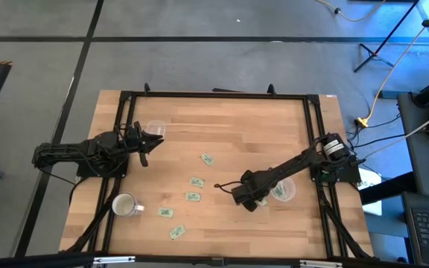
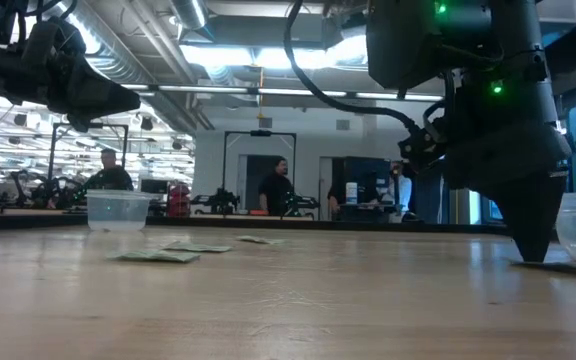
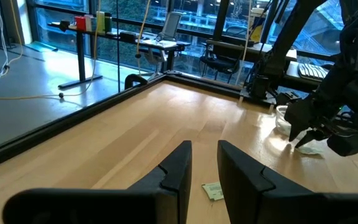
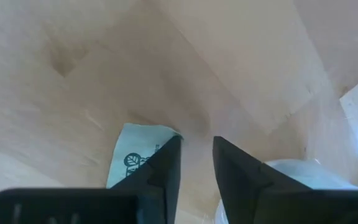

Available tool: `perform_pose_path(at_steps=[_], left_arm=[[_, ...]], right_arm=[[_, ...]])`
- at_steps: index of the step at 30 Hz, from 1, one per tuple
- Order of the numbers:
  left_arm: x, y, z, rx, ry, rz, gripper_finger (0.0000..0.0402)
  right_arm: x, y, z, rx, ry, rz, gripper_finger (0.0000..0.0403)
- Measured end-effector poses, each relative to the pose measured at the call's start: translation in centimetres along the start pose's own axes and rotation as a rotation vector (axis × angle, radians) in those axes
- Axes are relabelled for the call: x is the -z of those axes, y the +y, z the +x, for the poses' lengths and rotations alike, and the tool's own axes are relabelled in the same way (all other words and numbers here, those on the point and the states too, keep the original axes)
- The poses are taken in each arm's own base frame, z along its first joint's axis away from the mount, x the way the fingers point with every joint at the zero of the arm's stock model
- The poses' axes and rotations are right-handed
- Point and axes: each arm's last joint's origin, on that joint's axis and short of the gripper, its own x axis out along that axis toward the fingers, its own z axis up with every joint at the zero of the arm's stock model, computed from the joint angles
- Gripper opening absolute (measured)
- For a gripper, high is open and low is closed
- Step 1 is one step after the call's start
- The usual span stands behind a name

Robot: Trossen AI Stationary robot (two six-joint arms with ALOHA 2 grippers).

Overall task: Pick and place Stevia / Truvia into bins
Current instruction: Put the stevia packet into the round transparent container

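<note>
Several pale green and white sachets (image 1: 196, 182) lie flat on the wooden table, strung from the middle toward the near edge (image 2: 158, 256). One more sachet (image 4: 135, 155) lies beside the right clear cup (image 1: 282, 190). My right gripper (image 4: 196, 146) points straight down at it with a narrow gap between the fingers, tips at the table (image 2: 533, 255). Bare wood shows between them. My left gripper (image 1: 151, 141) waits raised and level beside the left clear cup (image 1: 155, 128), fingers a little apart (image 3: 205, 149). My right gripper comes from above, pointing down. One finger (image 4: 166, 165) stands over the sachet's edge (image 4: 166, 132) nearest the cup. The finger hides that spot, so I cannot tell whether it touches the sachet. The sachet lies flat on the table.
A white mug (image 1: 125, 205) stands upright near the table's left near corner. The right cup (image 4: 291, 174) holds something white and sits close to my right fingers. A black frame (image 1: 214, 95) runs round the table. People stand in the room beyond (image 2: 278, 185).
</note>
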Motion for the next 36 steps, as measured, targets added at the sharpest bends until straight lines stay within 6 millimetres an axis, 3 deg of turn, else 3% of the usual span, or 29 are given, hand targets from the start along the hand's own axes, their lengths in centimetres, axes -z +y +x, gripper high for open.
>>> perform_pose_path(at_steps=[15, 27, 36], left_arm=[[0.0, 0.0, 0.0, 0.0, 0.0, 0.0, 0.0072], [0.0, 0.0, 0.0, 0.0, 0.0, 0.001, 0.0072], [0.0, 0.0, 0.0, 0.0, 0.0, 0.001, 0.0072]], right_arm=[[-0.5, 1.9, -3.6, -0.102, -0.075, -0.041, 0.0107], [1.7, 2.4, -2.7, -0.099, -0.021, -0.019, 0.0107], [1.9, 2.6, -2.6, -0.112, -0.024, 0.001, 0.0115]])
